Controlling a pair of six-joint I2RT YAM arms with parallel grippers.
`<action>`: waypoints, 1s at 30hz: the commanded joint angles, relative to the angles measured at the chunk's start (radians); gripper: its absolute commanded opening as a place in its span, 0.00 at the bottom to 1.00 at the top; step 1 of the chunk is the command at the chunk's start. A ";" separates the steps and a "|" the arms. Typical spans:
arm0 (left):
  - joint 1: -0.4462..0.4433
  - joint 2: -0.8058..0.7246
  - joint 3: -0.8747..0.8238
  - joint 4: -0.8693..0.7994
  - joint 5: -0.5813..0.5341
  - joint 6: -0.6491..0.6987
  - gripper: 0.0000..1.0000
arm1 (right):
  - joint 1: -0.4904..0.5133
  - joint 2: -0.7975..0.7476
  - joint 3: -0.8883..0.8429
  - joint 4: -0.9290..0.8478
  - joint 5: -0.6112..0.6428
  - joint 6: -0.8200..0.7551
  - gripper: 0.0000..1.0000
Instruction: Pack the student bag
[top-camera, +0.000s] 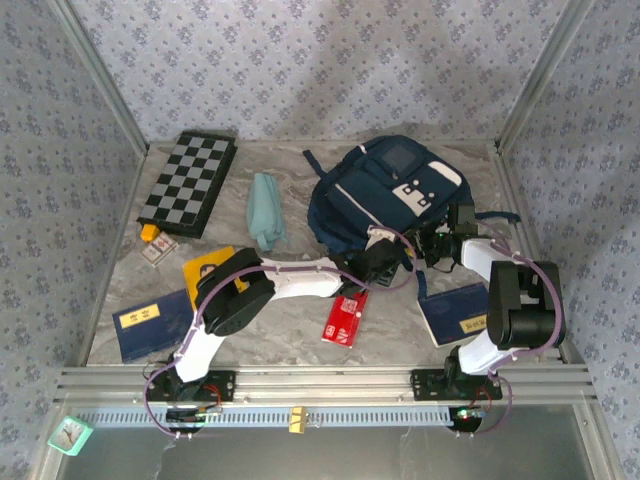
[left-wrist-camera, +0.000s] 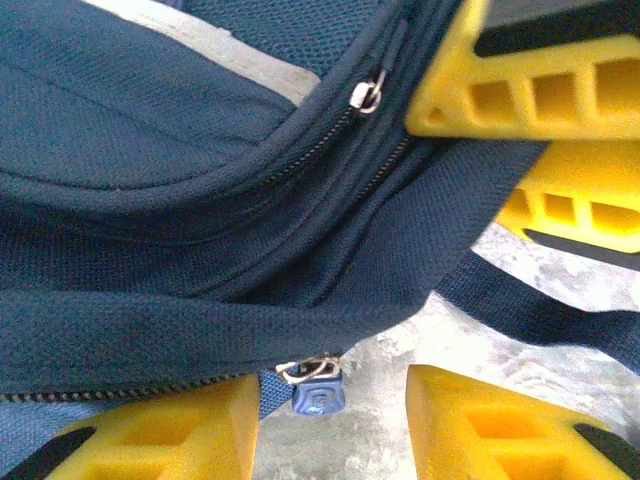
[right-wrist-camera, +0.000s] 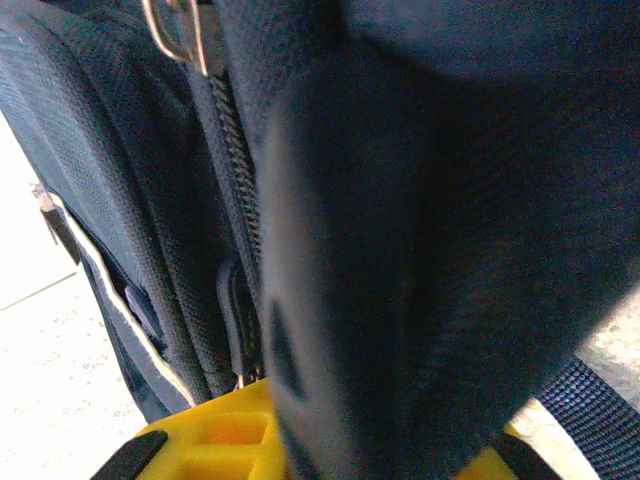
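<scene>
The student bag (top-camera: 385, 195), navy with white patches, lies at the back right of the table. My left gripper (top-camera: 385, 262) is at its near edge. In the left wrist view the left gripper (left-wrist-camera: 335, 405) stands open, and a small blue zipper pull (left-wrist-camera: 318, 395) hangs between its yellow fingers (left-wrist-camera: 170, 430), touching neither. My right gripper (top-camera: 437, 245) is at the bag's near right corner. Its yellow fingers (left-wrist-camera: 530, 75) close on a fold of the bag's fabric (left-wrist-camera: 460, 170). In the right wrist view that navy fold (right-wrist-camera: 400, 300) sits in the right gripper (right-wrist-camera: 360, 450).
A chessboard (top-camera: 190, 183) lies at the back left, with a teal pouch (top-camera: 265, 210) beside it. Blue books lie at the near left (top-camera: 152, 325) and near right (top-camera: 462, 312). A red packet (top-camera: 345, 318) and a yellow item (top-camera: 210, 268) lie under the left arm.
</scene>
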 joint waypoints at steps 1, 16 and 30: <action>-0.004 0.028 0.058 -0.059 -0.117 -0.055 0.44 | 0.012 -0.035 0.018 0.022 -0.022 0.021 0.14; 0.002 0.113 0.193 -0.057 -0.275 -0.064 0.32 | 0.050 -0.081 0.002 0.026 -0.014 0.055 0.05; 0.019 0.019 0.099 0.019 -0.266 -0.033 0.00 | 0.051 -0.094 0.033 -0.032 -0.003 0.009 0.03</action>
